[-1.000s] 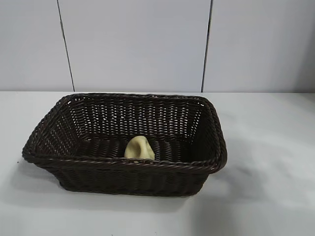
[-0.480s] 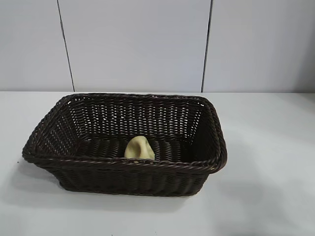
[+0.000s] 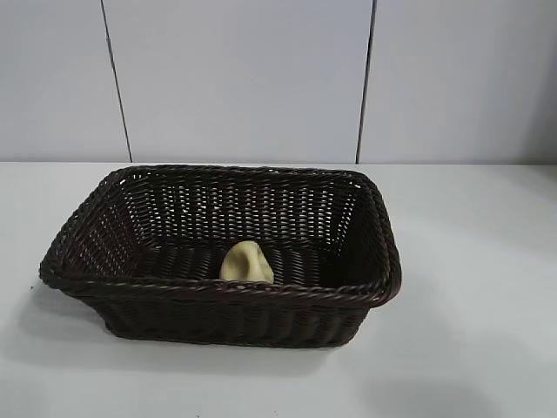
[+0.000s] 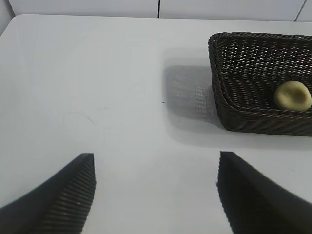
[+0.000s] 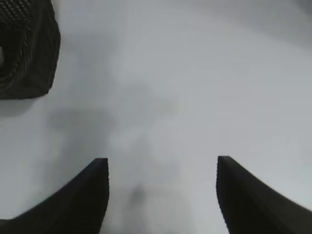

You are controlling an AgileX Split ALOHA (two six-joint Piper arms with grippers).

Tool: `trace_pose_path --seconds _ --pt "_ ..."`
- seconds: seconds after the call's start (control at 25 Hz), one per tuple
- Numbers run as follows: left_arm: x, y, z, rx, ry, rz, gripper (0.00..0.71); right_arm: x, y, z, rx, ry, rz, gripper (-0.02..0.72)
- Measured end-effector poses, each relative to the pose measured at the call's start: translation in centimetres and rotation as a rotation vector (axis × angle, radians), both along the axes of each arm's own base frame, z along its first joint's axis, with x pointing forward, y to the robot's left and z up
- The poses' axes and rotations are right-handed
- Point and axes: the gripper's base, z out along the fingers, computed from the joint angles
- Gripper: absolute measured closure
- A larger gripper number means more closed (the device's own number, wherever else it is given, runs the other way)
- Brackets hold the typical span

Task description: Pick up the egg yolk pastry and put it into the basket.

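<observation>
1. egg yolk pastry (image 3: pixel 246 263): small pale yellow lump, rounded, smooth matte skin, slight dent on top. Far smaller than what holds it.
2. Location: inside the basket (image 3: pixel 218 288), on its woven floor, close against the inner face of the long wall nearest the exterior camera, roughly mid-length of that wall. The braided rim hides its lowest part in that view.
3. Left wrist view shows the same lump (image 4: pixel 292 95) whole, resting on the basket floor near a long wall, nothing touching it.
4. Basket: large, rectangular, dark brown wicker, sloping sides, braided rim. Sits flat on the white table (image 3: pixel 470 261), about mid-table, long axis parallel to the back edge. Shadow falls on the tabletop beside it.
5. left gripper (image 4: pixel 156 168): fingers spread wide, nothing between them, only bare tabletop. Hangs over the table well apart from the basket (image 4: pixel 229 105), pointed toward it and angled down.
6. right gripper (image 5: pixel 162 170): fingers also spread, released, holding nothing. Over bare table; one basket corner (image 5: pixel 27 58) shows at the frame edge, apart from the fingers.
7. Neither arm shows in the exterior view.
8. Pastry is in the basket, both claws clear of it.
</observation>
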Motion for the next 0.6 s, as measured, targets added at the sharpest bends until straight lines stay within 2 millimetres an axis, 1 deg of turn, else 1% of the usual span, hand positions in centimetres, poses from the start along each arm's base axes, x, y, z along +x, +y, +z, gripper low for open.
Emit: trace_pose_path --seconds 0.08,0.16,0.6 --pt "0.0 0.0 0.0 0.000 0.000 0.000 0.198 -1.2 0.1 0.0 -0.005 -0.076 0.000 0.241" --pt "0.0 0.0 0.0 0.000 0.000 0.000 0.198 -2.0 0.1 0.0 -0.008 -0.119 0.001 0.241" --pt "0.0 0.0 0.0 0.000 0.000 0.000 0.198 -2.1 0.2 0.0 -0.006 -0.126 0.008 0.241"
